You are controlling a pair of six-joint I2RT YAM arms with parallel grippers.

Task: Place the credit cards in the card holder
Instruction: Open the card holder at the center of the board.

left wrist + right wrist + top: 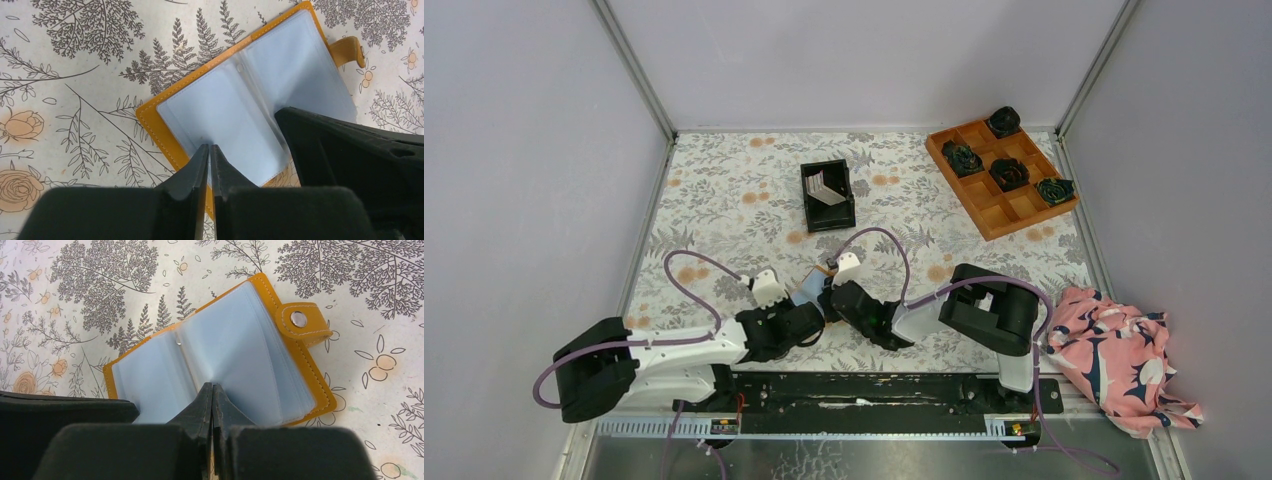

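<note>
Card holder [235,115] lies open on the table [75,125]. Right end effector [212,386] is closed and left end effector [210,147] almost closed, tips at its clear sleeves. Likely hazards: a sleeve slips free, or the holder drags.

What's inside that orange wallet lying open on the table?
The card holder shows light blue see-through pockets, with no card visible in them. The left gripper and right gripper cover its near edge, so anything in the pockets there is hidden.
</note>
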